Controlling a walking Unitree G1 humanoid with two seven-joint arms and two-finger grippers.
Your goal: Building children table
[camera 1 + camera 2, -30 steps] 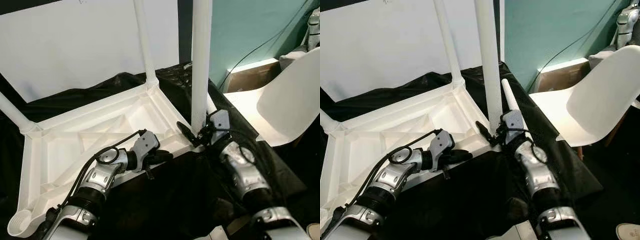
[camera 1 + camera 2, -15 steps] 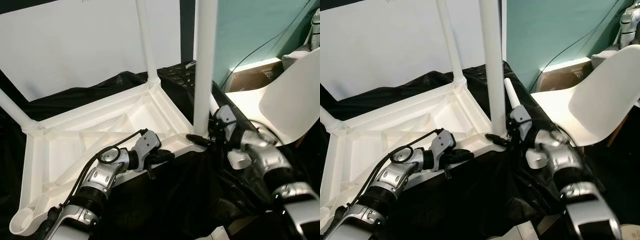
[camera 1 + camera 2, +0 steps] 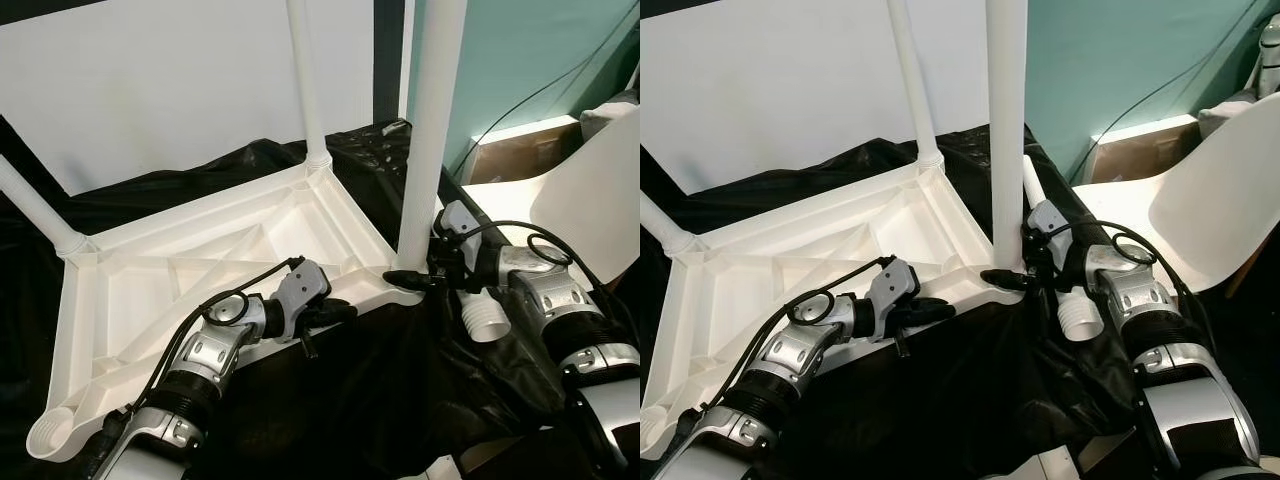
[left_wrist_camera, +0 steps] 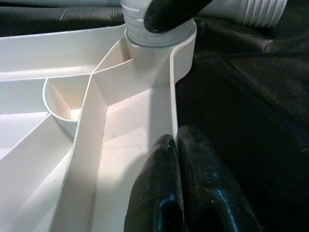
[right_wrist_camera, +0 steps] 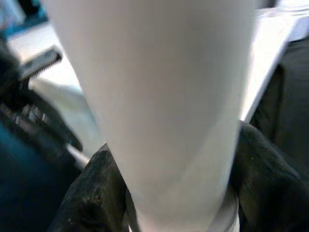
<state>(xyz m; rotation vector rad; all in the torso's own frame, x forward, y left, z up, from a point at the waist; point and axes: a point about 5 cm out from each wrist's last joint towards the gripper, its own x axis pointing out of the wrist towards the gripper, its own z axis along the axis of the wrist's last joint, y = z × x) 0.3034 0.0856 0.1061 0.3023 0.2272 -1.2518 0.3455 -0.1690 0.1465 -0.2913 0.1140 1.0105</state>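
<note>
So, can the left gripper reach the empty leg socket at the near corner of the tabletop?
Probably yes: the socket lies open beside the left arm, though the left gripper now rests shut on the tabletop rim.

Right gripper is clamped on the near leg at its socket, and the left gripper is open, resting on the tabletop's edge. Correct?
Not quite. The left gripper is shut, not open: the left wrist view shows its two fingers pressed together on the upturned tabletop rim. The rest holds: the right gripper is clamped on the near leg at its socket.
</note>
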